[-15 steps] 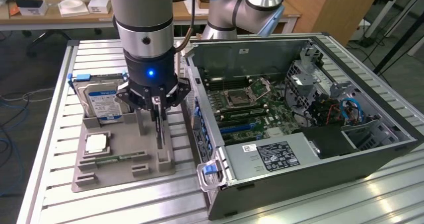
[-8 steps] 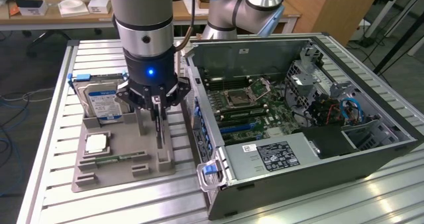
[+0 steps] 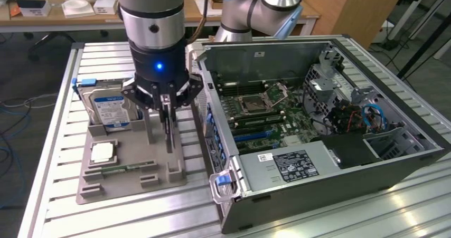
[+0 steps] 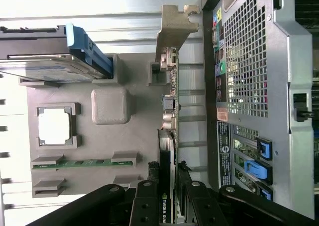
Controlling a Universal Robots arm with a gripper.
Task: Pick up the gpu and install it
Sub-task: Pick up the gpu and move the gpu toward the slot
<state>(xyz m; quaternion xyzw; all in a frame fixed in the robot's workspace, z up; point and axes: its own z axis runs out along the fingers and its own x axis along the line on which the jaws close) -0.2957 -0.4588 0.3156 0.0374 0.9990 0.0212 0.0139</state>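
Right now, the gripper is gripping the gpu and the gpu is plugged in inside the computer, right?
Not quite. The gpu is not inside the computer. It hangs above the gray tray beside the computer, as the exterior view shows. The rest is right: the gripper is gripping it.

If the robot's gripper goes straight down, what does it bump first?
Probably the grey plastic tray, directly below the gripper.
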